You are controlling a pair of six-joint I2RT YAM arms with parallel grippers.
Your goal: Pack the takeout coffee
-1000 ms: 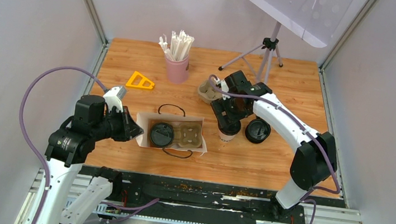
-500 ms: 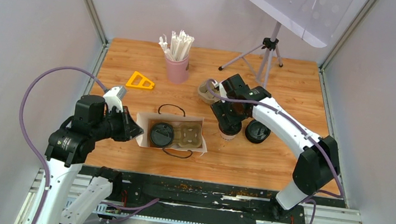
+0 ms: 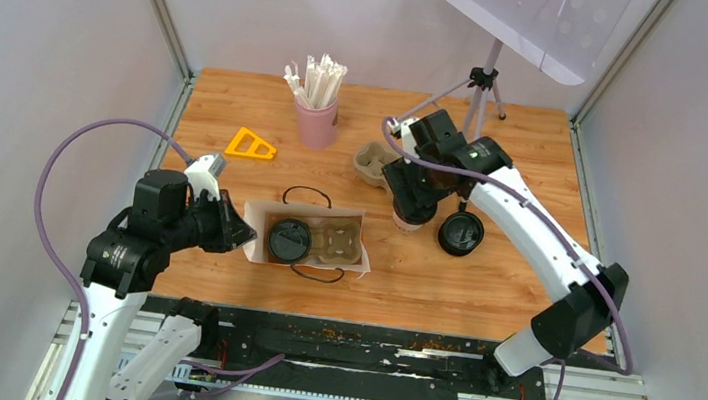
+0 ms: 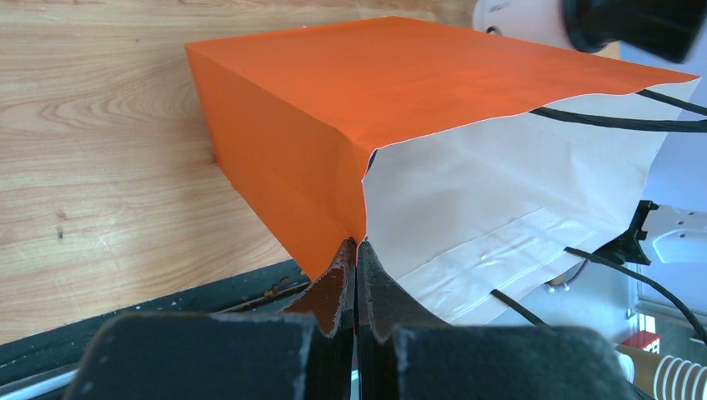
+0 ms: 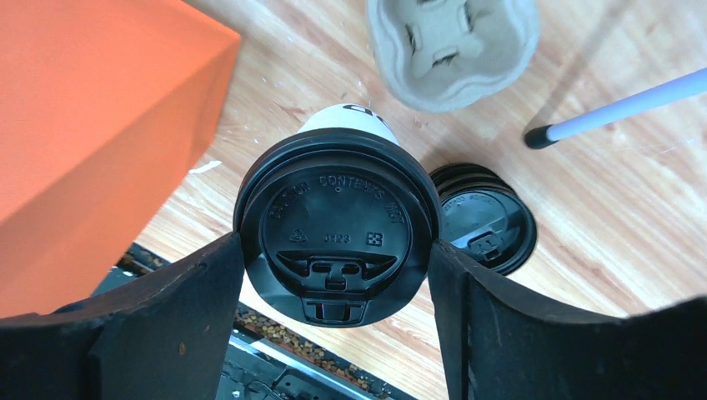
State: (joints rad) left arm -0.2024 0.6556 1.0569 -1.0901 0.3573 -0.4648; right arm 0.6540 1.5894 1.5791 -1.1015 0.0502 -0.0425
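Observation:
My right gripper (image 5: pixel 336 250) is shut on a whitish takeout coffee cup (image 5: pixel 338 212), its fingers pressing both sides of the black lid. The cup hangs just above the table, right of the bag, seen from above as cup (image 3: pixel 409 220) under the right gripper (image 3: pixel 414 205). A second lidded cup (image 3: pixel 289 240) sits in a cardboard carrier (image 3: pixel 339 242) inside the open paper bag (image 3: pixel 309 208); only its black lid shows. My left gripper (image 4: pixel 356 250) is shut on the bag's edge, where the orange outside (image 4: pixel 333 100) meets the white inside.
A stack of bare black lids (image 3: pixel 461 232) lies right of the held cup. A spare cardboard carrier (image 3: pixel 371 162) sits behind it. A pink cup of white sticks (image 3: pixel 317 120), a yellow triangular piece (image 3: pixel 251 144) and a tripod (image 3: pixel 481 84) stand farther back.
My right gripper has closed a little on the whitish cup and carried it up. The left arm and the bag have not moved.

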